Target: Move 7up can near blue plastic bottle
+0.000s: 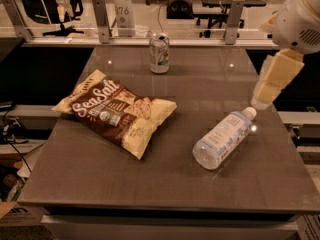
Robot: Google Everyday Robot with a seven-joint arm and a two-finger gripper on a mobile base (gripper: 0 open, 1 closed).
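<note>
The 7up can (159,53) stands upright at the back middle of the table, silver-white with green and red markings. The blue plastic bottle (222,138) lies on its side at the front right, its white cap pointing to the back right. My gripper (262,100) hangs from the arm at the right edge of the table. It is just above and behind the bottle's cap, far to the right of the can, and holds nothing that I can see.
A brown and yellow Sea Salt chip bag (117,111) lies left of centre on the dark table (165,184). Metal rail posts (101,19) stand along the back edge. Office chairs and desks are behind.
</note>
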